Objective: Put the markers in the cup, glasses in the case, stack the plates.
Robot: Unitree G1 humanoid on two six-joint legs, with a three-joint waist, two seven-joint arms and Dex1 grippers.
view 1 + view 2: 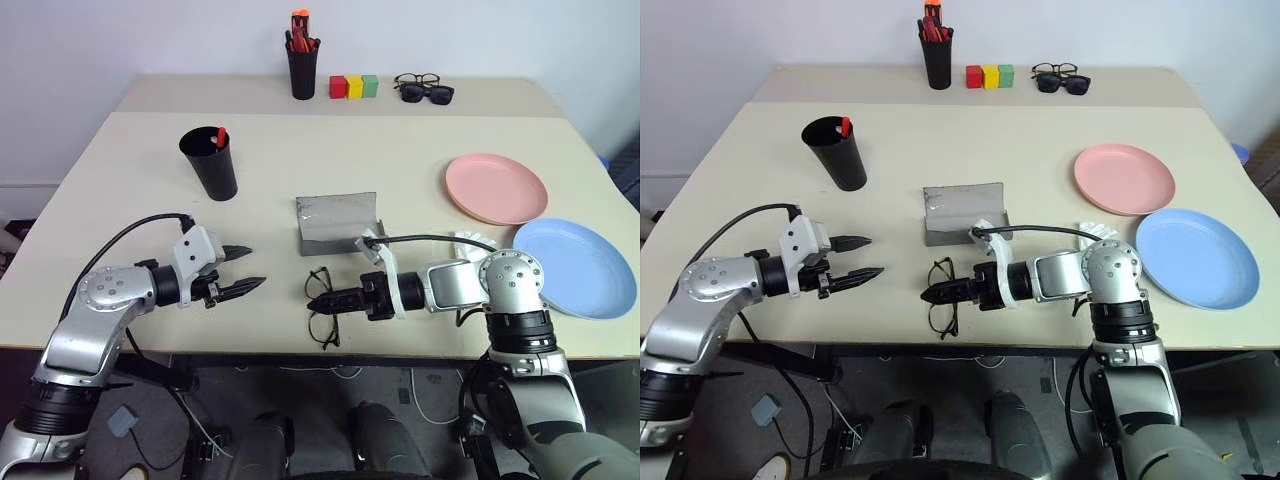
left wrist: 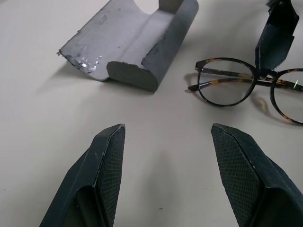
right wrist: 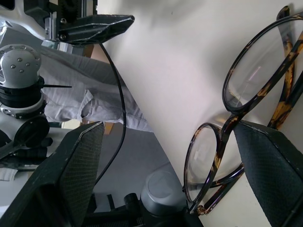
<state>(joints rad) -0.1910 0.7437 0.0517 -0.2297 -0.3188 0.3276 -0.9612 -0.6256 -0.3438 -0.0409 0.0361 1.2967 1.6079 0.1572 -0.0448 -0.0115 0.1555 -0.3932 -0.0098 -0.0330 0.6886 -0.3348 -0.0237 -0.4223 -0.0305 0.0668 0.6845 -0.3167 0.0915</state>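
The dark-framed glasses (image 1: 318,281) lie folded near the table's front edge, just in front of the open grey case (image 1: 338,222). My right gripper (image 1: 317,302) is open and points left. One finger (image 2: 277,38) rests at the bridge of the glasses (image 2: 227,87), and nothing is gripped. My left gripper (image 1: 256,265) hovers open and empty to the left of the glasses, pointing at them. The black cup (image 1: 210,163) stands at the back left with a red-capped marker (image 1: 220,137) in it. The pink plate (image 1: 496,188) and the blue plate (image 1: 575,267) lie side by side on the right.
At the far edge stand a narrow black pen holder (image 1: 302,60) with red and orange pens, three coloured blocks (image 1: 354,86) and dark sunglasses (image 1: 425,88). A crumpled white bit (image 1: 470,241) lies beside my right forearm. The glasses sit close to the table's front edge.
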